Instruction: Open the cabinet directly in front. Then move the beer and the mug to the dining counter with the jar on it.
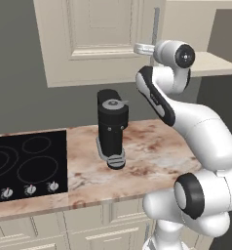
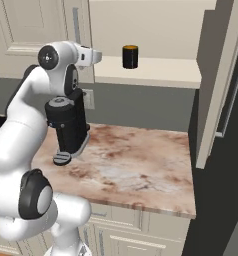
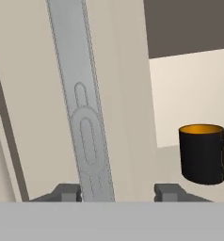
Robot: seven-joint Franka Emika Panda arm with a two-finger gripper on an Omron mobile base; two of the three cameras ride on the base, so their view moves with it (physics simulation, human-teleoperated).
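Fingers [image 3: 118,192]: raised to the upper cabinet, tips apart, one on each side of the door handle's lower end; whether either tip touches the bar cannot be told.
Door handle [image 3: 81,113]: long vertical grey bar on the left cabinet door, running up between the fingers, nearer the left tip.
Cabinet [image 2: 156,30]: cream wall unit; left door [image 1: 96,39] closed behind the fingers, right door [image 2: 218,85] swung wide open well to the right of them.
Shelf [image 2: 156,72]: pale, exposed, to the right of the fingers and past them.
Mug [image 3: 202,154]: dark with orange inside, upright on the shelf, right of the right fingertip and farther in, apart from both tips; handle on its far right.
Bench [image 2: 136,160]: marbled stone, well below the fingers.
Coffee machine [image 1: 111,128]: black, standing on the bench below the fingers.
Cooktop [image 1: 28,163]: black, set in the bench, below and left of the fingers.
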